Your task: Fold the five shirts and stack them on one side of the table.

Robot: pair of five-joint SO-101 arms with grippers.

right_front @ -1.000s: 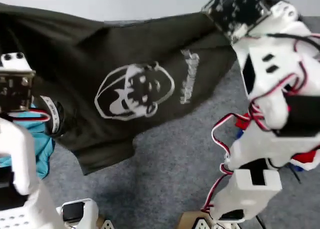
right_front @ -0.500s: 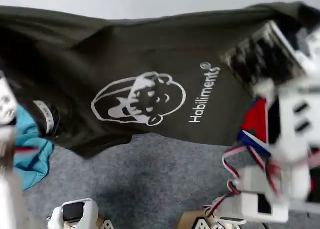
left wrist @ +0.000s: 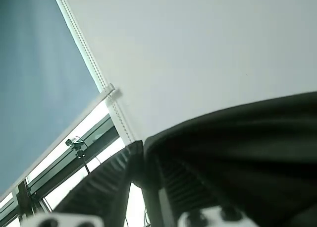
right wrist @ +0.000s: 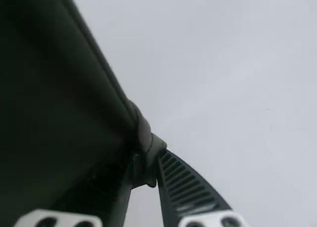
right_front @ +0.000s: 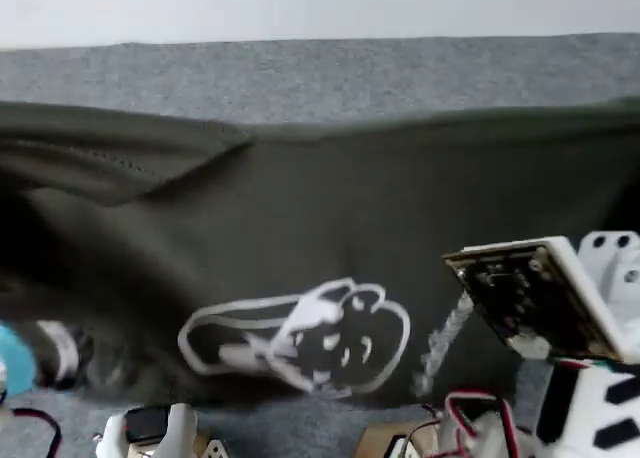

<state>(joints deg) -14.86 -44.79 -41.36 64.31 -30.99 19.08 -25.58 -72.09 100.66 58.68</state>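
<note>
Right hand [right wrist: 147,160] is clamped on a bunched hem of the dark olive shirt [right wrist: 59,113]. The cloth is pinched tight between its ribbed fingers [right wrist: 185,192], with pale blank surface behind. My left hand [left wrist: 143,155] is likewise closed on a fold of the same shirt, dark fabric running off from the grip. Past it I see a blue blind [left wrist: 34,78] and a strip of window [left wrist: 74,187].

From the high view, the shirt hangs spread wide between the two grips and runs off the picture at both sides. Its top edge is pulled into a nearly straight line, with a fold or sleeve drooping near the left end. A white print [right_front: 300,336] of a rounded face sits low on the cloth, tilted and blurred, with a line of white lettering just beside it that I cannot read.

Beyond the top edge, a band of grey desk [right_front: 320,73] lies open up to the white wall [right_front: 300,8]. A teal cloth [right_front: 12,363] peeks out at the left edge, beside the shirt's lower corner. An arm's circuit board [right_front: 535,298] stands in front of the shirt at lower right.
</note>
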